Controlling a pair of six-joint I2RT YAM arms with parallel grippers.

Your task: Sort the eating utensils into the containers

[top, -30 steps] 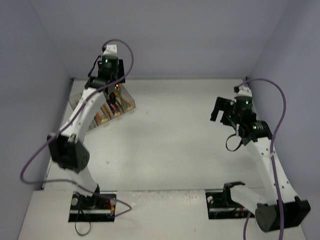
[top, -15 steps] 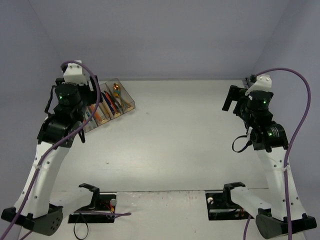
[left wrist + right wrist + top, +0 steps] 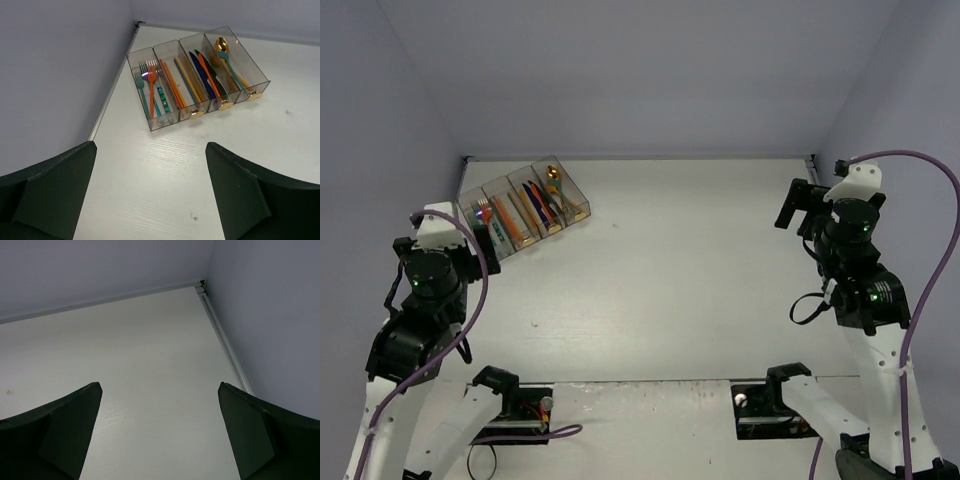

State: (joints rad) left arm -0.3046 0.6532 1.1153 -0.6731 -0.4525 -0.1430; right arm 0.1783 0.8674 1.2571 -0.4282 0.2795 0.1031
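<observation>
The containers [image 3: 574, 188] are four joined clear smoky bins at the table's far left corner, also in the left wrist view [image 3: 150, 123]. The eating utensils [image 3: 525, 205] lie inside them. From the left bin on: teal, orange and iridescent forks [image 3: 151, 85], slim orange and yellow pieces [image 3: 176, 82], dark blue, orange and black knives [image 3: 205, 75], gold and teal spoons [image 3: 222, 47]. My left gripper [image 3: 488, 250] [image 3: 150, 145] is open and empty, raised just in front of the bins. My right gripper [image 3: 798, 208] [image 3: 160, 385] is open and empty over the far right of the table.
Grey-blue walls close the table on the left, back and right. A metal strip [image 3: 225, 340] runs along the right edge and another along the left edge [image 3: 112, 90]. The arm bases [image 3: 510, 405] sit at the near edge.
</observation>
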